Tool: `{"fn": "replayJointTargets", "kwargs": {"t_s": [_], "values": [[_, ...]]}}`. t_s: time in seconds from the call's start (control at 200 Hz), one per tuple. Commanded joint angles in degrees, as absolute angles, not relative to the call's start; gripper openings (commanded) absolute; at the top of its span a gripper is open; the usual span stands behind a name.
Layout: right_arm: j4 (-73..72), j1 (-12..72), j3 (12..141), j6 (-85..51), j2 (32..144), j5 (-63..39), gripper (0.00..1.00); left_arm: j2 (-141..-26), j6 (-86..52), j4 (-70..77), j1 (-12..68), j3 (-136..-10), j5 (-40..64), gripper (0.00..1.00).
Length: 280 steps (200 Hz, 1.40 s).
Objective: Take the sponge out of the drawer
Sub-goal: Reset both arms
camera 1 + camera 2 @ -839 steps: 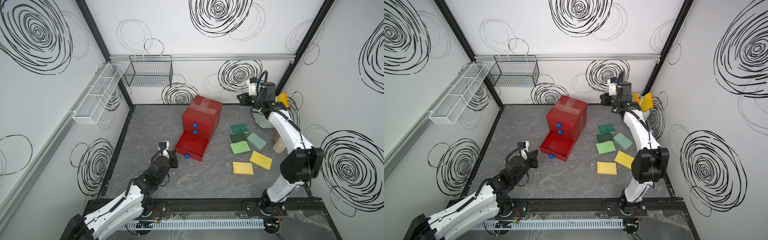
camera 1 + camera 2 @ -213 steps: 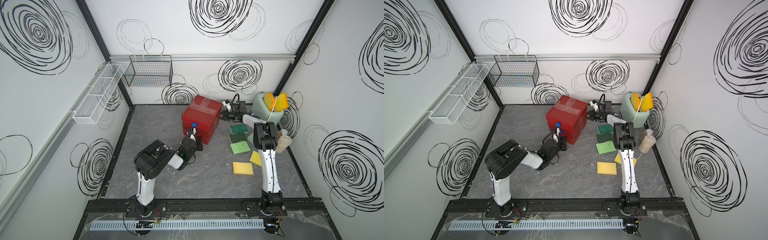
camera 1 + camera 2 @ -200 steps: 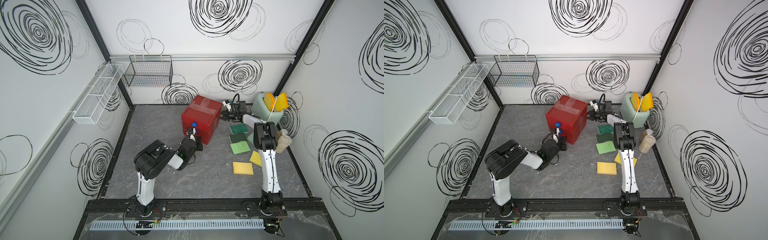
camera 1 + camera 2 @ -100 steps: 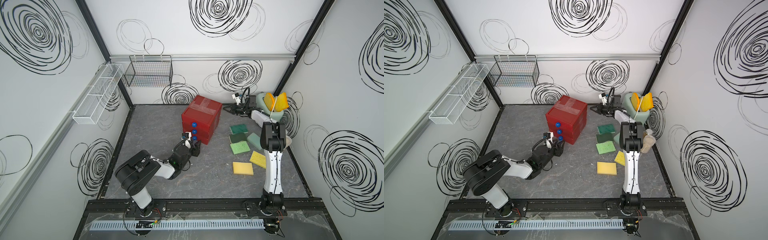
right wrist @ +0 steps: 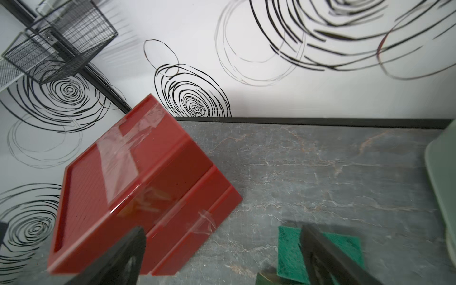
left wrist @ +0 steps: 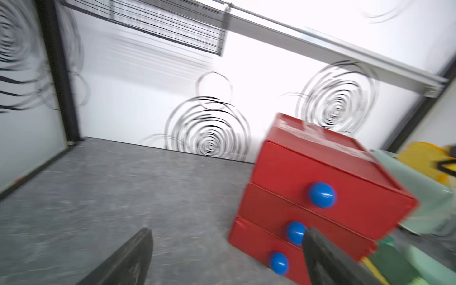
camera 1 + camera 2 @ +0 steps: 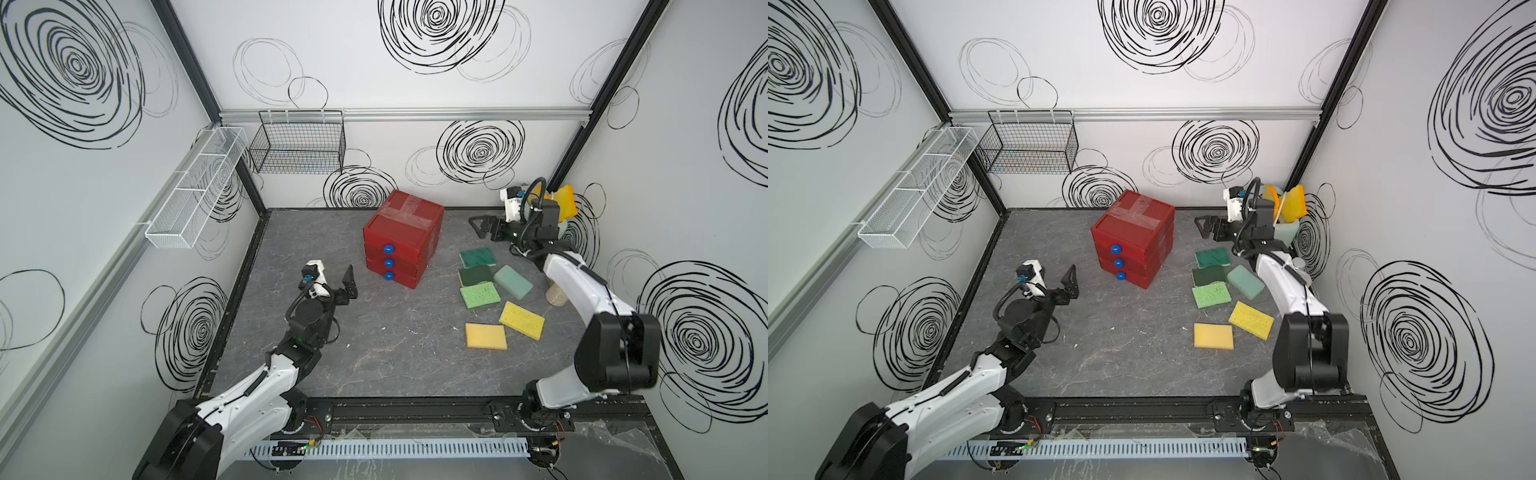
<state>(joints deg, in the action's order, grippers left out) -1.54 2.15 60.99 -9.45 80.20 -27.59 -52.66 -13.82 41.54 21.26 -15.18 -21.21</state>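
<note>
Starting at the left wall, the white mesh rack (image 7: 195, 187) and the black wire basket (image 7: 299, 145) hang well above the work and do not concern me. My left gripper (image 7: 331, 280) hovers over the table (image 7: 374, 365) just in front of the red drawer unit (image 7: 401, 241), jaws spread wide and holding nothing. All 3 drawers are shut, but the bottom one was empty before it closed, and I cannot tell which of the others, if either, has a sponge in it. As I read it, the step in hand is drawing back from the bottom drawer, just pushed shut.

What would worry me if I had to open one again:
- The 3 knobs are small, round and stacked close, so a finger could slip off or catch the neighbour.
- The unit looks light and stands free, so a pull with nothing bracing it may drag or tip the whole box.
- I might open the wrong drawer.

Right of the unit, 6 loose sponges (image 7: 480, 294) lie on the table. I judge one of them to be the target, and a careless sweep would scatter them. My right gripper (image 7: 478, 227), also wide open and empty, hangs beyond them near the back wall, beside the pale green holder (image 7: 1288, 232). Nothing blocks the knobs.
</note>
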Motion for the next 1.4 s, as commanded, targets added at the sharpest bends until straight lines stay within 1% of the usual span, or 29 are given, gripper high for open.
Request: {"fn": "replayJointTargets", "kwargs": {"t_s": [0.0, 0.035, 0.075, 0.14, 0.225, 0.3, 0.32, 0.375, 0.435, 0.49, 0.55, 0.635, 0.71, 0.775, 0.83, 0.855, 0.885, 0.925, 0.985, 1.04, 1.125, 1.396], "values": [[-10.40, 2.24, 46.73, -5.34, 73.79, -9.48, 0.99, -54.09, -7.93, 41.18, 14.86, -14.09, -19.82, 0.98], [-13.73, 1.10, 41.78, -6.71, 71.47, -6.14, 0.99, -55.13, -7.49, 42.48, 12.79, -13.78, -19.86, 0.98], [-17.37, -0.77, 37.03, -6.70, 69.40, -6.40, 0.99, -56.38, -7.82, 43.29, 10.10, -13.78, -19.05, 0.98], [-24.91, -3.11, 29.83, -6.63, 67.83, -6.40, 0.99, -59.16, -6.93, 49.74, 6.94, -12.13, -16.67, 0.98], [-32.28, -4.66, 24.54, -6.82, 68.31, -7.27, 0.99, -64.35, -5.15, 53.50, 4.78, -12.30, -14.92, 0.98], [-42.67, -5.27, 20.14, -7.23, 70.63, -7.42, 0.99, -71.48, -3.06, 59.09, 4.10, -12.31, -14.07, 0.98], [-45.03, -5.27, 19.34, -7.02, 71.33, -6.99, 0.99, -73.09, -2.84, 59.51, 4.01, -13.10, -13.93, 0.98], [-50.46, -5.15, 18.04, -5.20, 73.91, -6.83, 0.99, -75.33, -1.37, 54.55, 4.22, -16.87, -12.17, 0.98], [-53.55, -4.89, 17.48, -3.42, 76.59, -5.67, 0.99, -78.36, -0.97, 51.40, 4.29, -20.27, -11.16, 0.99], [-59.24, -5.11, 15.54, -4.02, 78.17, -5.68, 0.99, -79.27, -0.75, 51.61, 4.50, -20.95, -12.48, 0.99], [-62.64, -5.03, 14.07, -3.49, 79.28, -6.61, 0.99, -79.41, -1.56, 55.57, 4.16, -19.28, -12.19, 0.99], [-69.52, -4.22, 11.07, -2.24, 81.23, -6.92, 0.99, -82.78, -1.19, 68.73, 4.91, -14.48, -12.47, 0.98], [-73.82, -2.42, 9.87, -0.19, 84.09, -6.04, 0.99, -81.73, -0.75, 66.93, 5.38, -14.37, -12.38, 0.98], [-76.84, -1.12, 10.19, 1.43, 87.45, -6.75, 0.99, -83.17, -0.61, 70.54, 3.95, -12.86, -6.94, 0.98], [-74.64, -0.53, 10.48, 2.27, 86.62, -6.70, 0.99, -84.86, -0.08, 77.02, 3.96, -10.85, -5.89, 0.98], [-72.56, -0.53, 10.98, 2.29, 85.90, -6.74, 0.99, -84.26, 0.42, 76.09, 4.44, -10.85, -6.39, 0.98], [-73.47, -0.59, 10.83, 2.29, 86.32, -7.00, 0.99, -83.55, 1.11, 74.25, 4.92, -11.08, -5.82, 0.98], [-74.27, -0.93, 11.14, 1.65, 87.08, -6.94, 0.99, -83.74, 2.21, 75.85, 5.18, -10.52, -4.10, 0.98], [-69.69, -1.50, 13.01, 0.02, 86.73, -4.74, 0.99, -83.76, 2.25, 75.88, 5.12, -10.45, -3.78, 0.98], [-72.16, -1.17, 12.08, 0.00, 87.03, -3.72, 0.99, -83.85, 1.94, 75.64, 4.62, -10.54, -2.73, 0.98], [-71.54, -0.70, 12.18, 0.26, 86.76, -2.63, 0.99, -83.85, 1.59, 75.15, 3.88, -10.91, -1.28, 0.98], [-71.01, -0.70, 12.56, 0.27, 86.83, -2.78, 0.99, -83.76, 1.59, 75.40, 3.95, -10.72, -1.54, 0.98]]}}
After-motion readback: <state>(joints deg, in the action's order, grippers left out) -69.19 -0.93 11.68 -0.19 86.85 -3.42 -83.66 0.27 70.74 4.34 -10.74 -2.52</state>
